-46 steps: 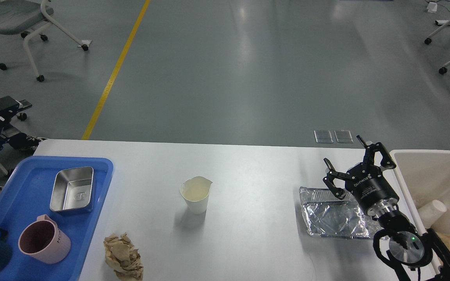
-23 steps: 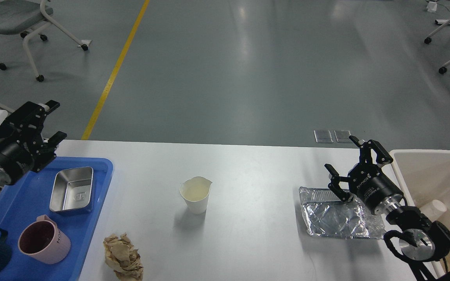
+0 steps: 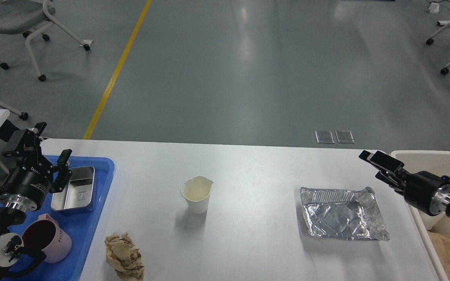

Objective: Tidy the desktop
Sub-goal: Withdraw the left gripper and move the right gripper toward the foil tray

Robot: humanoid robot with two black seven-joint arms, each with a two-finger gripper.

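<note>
The white desktop (image 3: pixel 256 171) fills the lower view. On it stand a white paper cup (image 3: pixel 196 199) in the middle, a crumpled brown paper ball (image 3: pixel 124 256) at the front left, and a flattened foil tray (image 3: pixel 342 214) at the right. My left gripper (image 3: pixel 54 139) is open and empty, above the far edge of the blue tray (image 3: pixel 88 230). My right gripper (image 3: pixel 371 166) is seen side-on, its fingers fully open and empty. It hovers over the table's right edge, up and to the right of the foil tray, beside the cream bin (image 3: pixel 436 156).
The blue tray holds a steel container (image 3: pixel 74 188) and a pink mug (image 3: pixel 49 240). My left arm covers part of the tray. The cream bin holds brown paper at the bottom right. Chairs stand on the floor behind the table.
My right gripper has drawn back to the right, off the foil tray, toward the bin. My left gripper has come into view and lowered over the blue tray.
</note>
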